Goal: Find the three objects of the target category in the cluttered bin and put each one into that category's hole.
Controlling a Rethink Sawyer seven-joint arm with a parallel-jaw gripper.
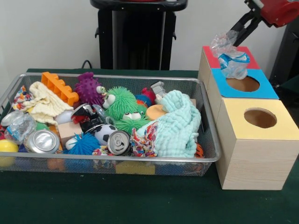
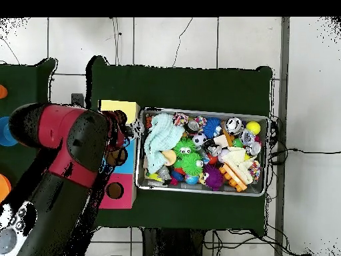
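Observation:
My gripper (image 1: 236, 37) comes in from the top right and is shut on the crumpled top of a see-through bottle with a blue label (image 1: 232, 63). The bottle hangs by the border of the blue-topped and yellow-topped boxes, and hides the red-topped box's hole in the front view. That hole (image 2: 114, 191) shows in the overhead view, where my fingertips and the bottle show beside my arm. Another wrinkly clear bottle (image 1: 17, 126) lies at the left end of the wire mesh bin (image 1: 140, 161). I cannot pick out a third bottle in the clutter.
The blue-topped box (image 1: 266, 88) and the yellow-topped box (image 1: 254, 149) stand in a row in front of the red one. The bin holds two silver cans (image 1: 42, 141) (image 1: 118, 142), a mint cloth (image 1: 175, 126), spiky balls, an orange block and other toys.

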